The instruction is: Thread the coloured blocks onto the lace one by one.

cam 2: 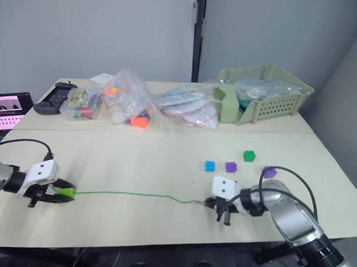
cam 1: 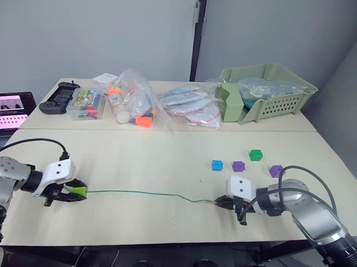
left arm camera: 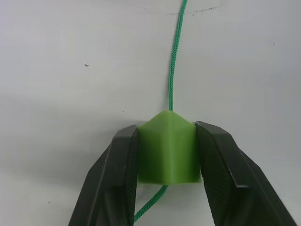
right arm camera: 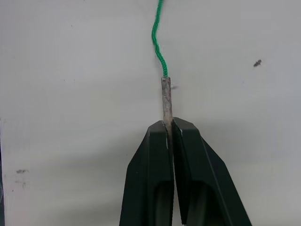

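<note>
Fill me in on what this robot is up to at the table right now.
It is threading blocks onto a green lace that lies stretched across the table. The left gripper is shut on a lime green block with the lace running through it. The right gripper pinches the lace's stiff pale tip. Four blocks lie loose near the right arm: a blue block, two purple blocks and a dark green block.

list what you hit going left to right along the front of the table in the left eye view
left gripper clamped on the lime green block → green lace → right gripper pinching the lace's pale tip → blue block → purple block → dark green block → second purple block
</note>
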